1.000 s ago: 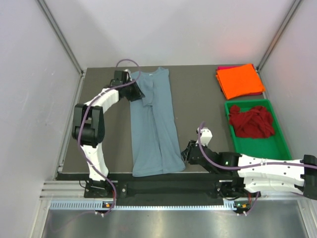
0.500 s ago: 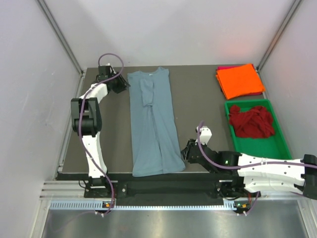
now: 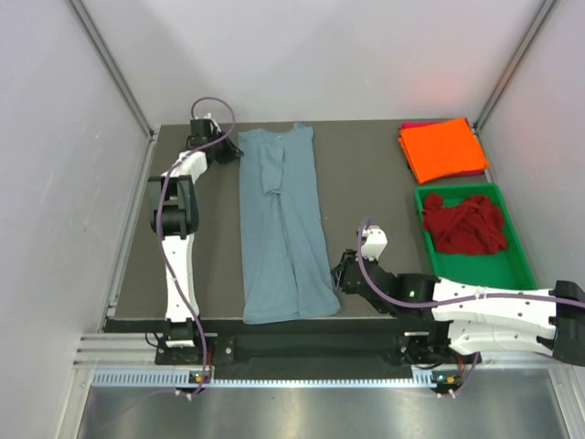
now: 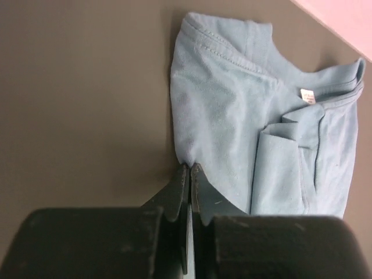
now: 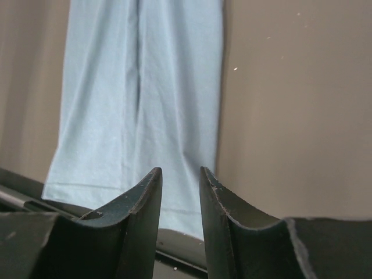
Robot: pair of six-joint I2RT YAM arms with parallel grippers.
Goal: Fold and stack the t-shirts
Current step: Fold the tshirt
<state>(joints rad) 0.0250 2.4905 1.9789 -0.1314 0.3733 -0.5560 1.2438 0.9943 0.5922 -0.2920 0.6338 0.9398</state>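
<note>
- My left hand [image 4: 189,170] has its fingers pressed together, tips right at the left edge of the blue-grey shirt [image 4: 232,128], below the shoulder. From the wrist view I cannot say whether a sliver of cloth is caught between them or whether they only touch the edge.
- A second ago this hand was over the shirt's upper left. It has since pulled out to the side, and the sleeve [image 4: 285,168] lies folded in across the chest.
- My right hand [image 5: 180,174] has its fingers spread with nothing between them, held above the table beside the hem's right corner and barely moved.
- I judge the side folds done. The shirt is a long narrow strip running from the far edge to the near edge of the tabletop [image 3: 366,183], so the lengthwise fold comes next.
- The hem lies close to the near edge, so there is little slack there.
- Bare tabletop lies on both sides of the strip.
- At the far right the orange shirt [image 3: 443,148] sits folded on the magenta one [image 3: 416,124].
- The dark red shirt [image 3: 464,224] is crumpled in the green tray [image 3: 512,274], well apart.
</note>
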